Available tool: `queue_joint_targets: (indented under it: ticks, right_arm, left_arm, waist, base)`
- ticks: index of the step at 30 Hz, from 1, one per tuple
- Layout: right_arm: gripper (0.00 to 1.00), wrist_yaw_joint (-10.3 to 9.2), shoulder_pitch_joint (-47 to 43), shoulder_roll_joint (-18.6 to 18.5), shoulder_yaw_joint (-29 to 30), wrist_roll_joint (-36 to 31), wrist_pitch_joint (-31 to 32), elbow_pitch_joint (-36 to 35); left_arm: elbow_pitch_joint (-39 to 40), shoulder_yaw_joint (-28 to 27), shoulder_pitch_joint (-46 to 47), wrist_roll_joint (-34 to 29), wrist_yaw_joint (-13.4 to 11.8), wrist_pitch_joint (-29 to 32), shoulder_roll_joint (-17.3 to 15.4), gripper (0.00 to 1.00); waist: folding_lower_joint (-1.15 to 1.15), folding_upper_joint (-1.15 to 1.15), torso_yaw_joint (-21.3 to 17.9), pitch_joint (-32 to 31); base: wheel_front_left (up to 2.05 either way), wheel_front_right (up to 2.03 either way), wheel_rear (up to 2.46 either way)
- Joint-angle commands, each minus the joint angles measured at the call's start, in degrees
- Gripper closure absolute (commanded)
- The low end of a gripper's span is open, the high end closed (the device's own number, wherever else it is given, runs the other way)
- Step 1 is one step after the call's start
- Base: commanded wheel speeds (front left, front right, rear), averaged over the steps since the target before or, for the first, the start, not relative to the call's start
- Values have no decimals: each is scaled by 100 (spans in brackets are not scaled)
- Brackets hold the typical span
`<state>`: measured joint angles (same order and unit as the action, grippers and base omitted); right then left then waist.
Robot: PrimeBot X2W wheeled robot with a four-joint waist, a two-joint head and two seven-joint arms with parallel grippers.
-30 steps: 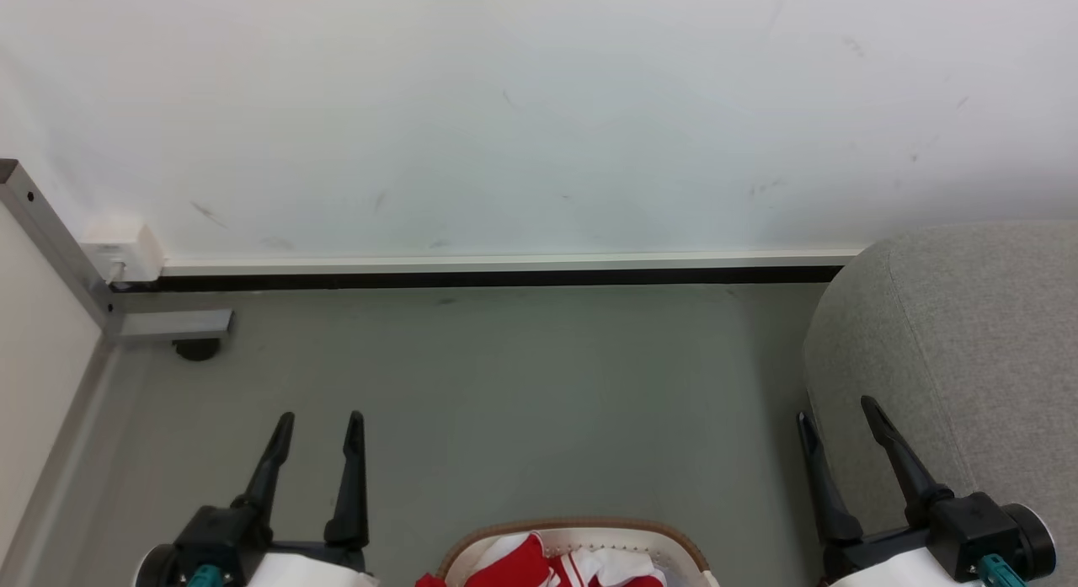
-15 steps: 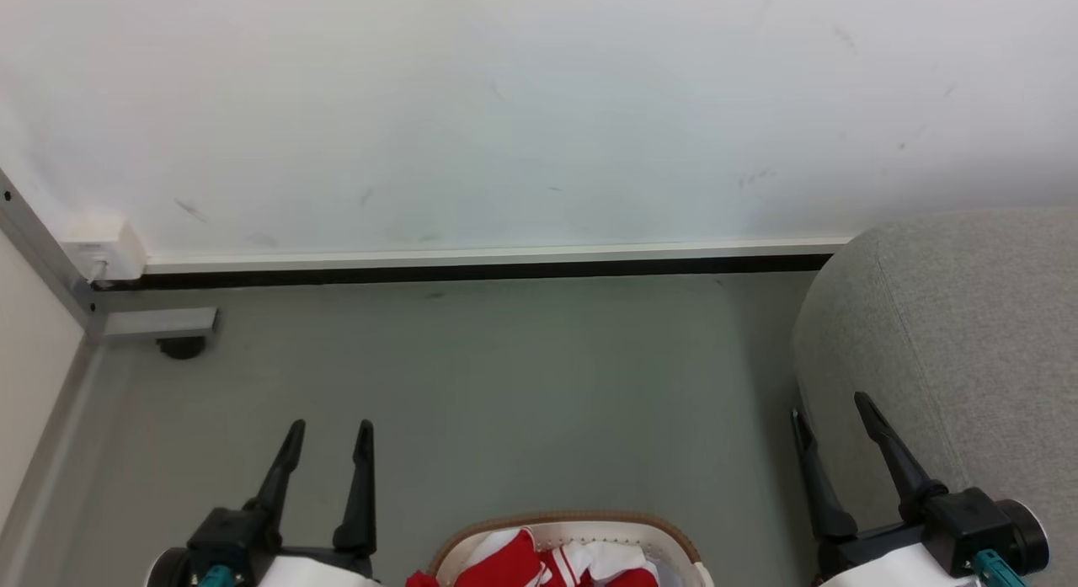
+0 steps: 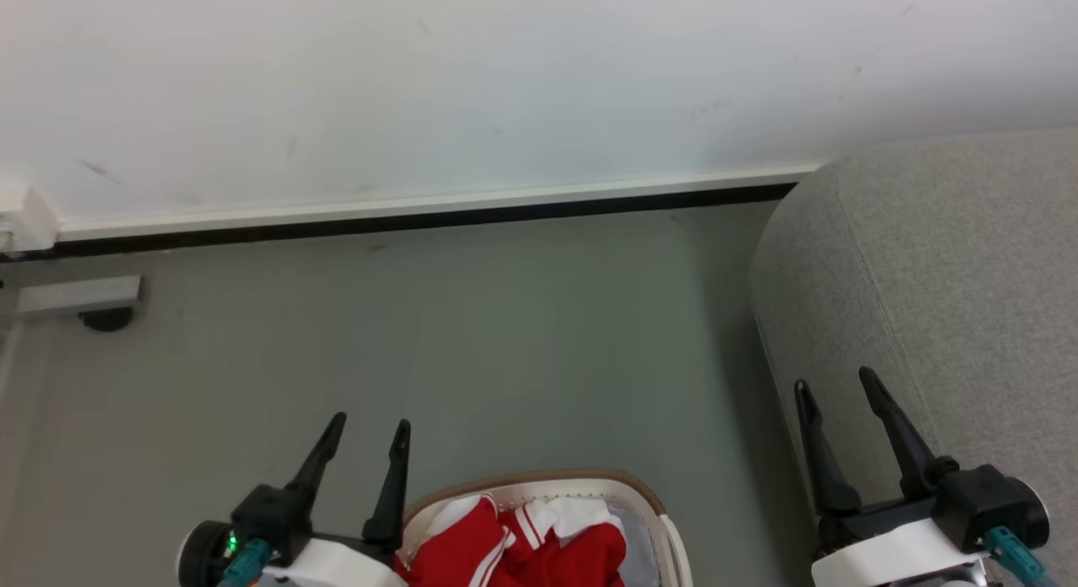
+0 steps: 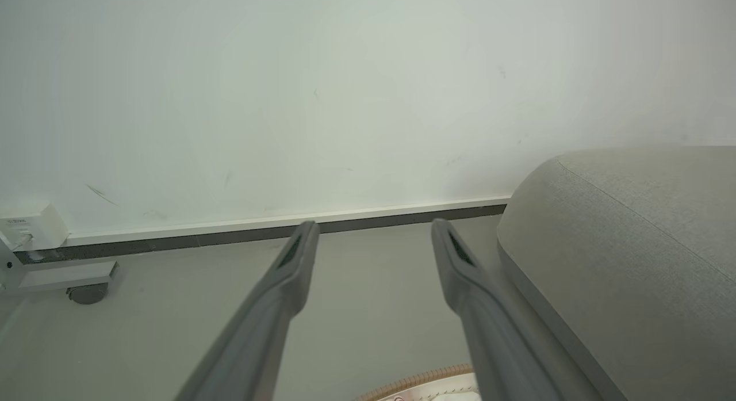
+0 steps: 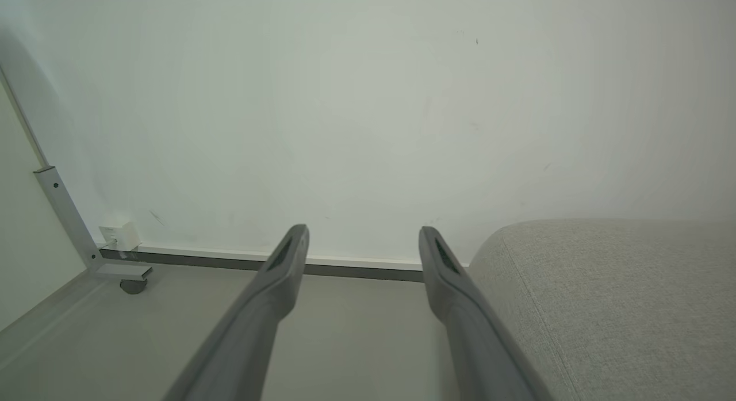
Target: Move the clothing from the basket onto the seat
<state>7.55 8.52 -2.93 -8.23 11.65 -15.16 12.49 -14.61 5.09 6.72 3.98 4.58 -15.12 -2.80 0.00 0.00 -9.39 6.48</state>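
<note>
The red and white clothing (image 3: 522, 546) lies bunched in the white basket (image 3: 665, 520) with a brown rim, at the bottom middle of the head view; its numerals are hidden. A sliver of the basket rim (image 4: 420, 382) also appears in the left wrist view. The light-grey seat (image 3: 943, 284) fills the right side, and is seen too as the seat (image 4: 627, 251) and the seat (image 5: 621, 297). My left gripper (image 3: 369, 427) is open just left of the basket, above the floor. My right gripper (image 3: 832, 383) is open beside the seat's left edge. Both hold nothing.
A white wall with a dark baseboard (image 3: 421, 221) runs across the back. At the left stand a grey metal foot with a black caster (image 3: 105, 319) and a small white box (image 3: 25, 221) on the wall. Grey floor (image 3: 472, 334) stretches between basket and wall.
The camera has tilted and turned, so the whole scene shifted up-left and more of the basket and seat shows. Both grippers stay open and empty.
</note>
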Motion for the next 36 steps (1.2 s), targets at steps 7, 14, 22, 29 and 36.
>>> queue_joint_targets:
  ticks: [7,14,22,29,36]
  right_arm:
    - [0,-12,311,-7,39,152,1,-83]
    - [0,-12,564,1,142,488,1,-206]
    - [0,-12,881,0,211,705,1,-409]
    - [0,-12,1071,3,242,868,1,-587]
    - [0,-12,1222,1,102,1138,1,-636]
  left_arm:
    - [-781,220,483,-218,135,-5,-151,0]
    - [-2026,590,1074,-360,230,-5,-333,0]
    - [-3704,997,1881,-547,269,38,-484,0]
    - [-4873,1271,2588,-683,277,242,-665,0]
    - [-5546,1434,3102,-814,265,533,-875,0]
  waist:
    - [0,0,-483,644]
    - [0,0,-809,1109]
    - [0,0,-1167,1721]
    - [0,0,-1429,2297]
    - [0,0,-1701,2767]
  base:
    - [0,0,0]
    - [0,0,0]
    - [0,0,0]
    - [0,0,0]
    - [0,0,0]
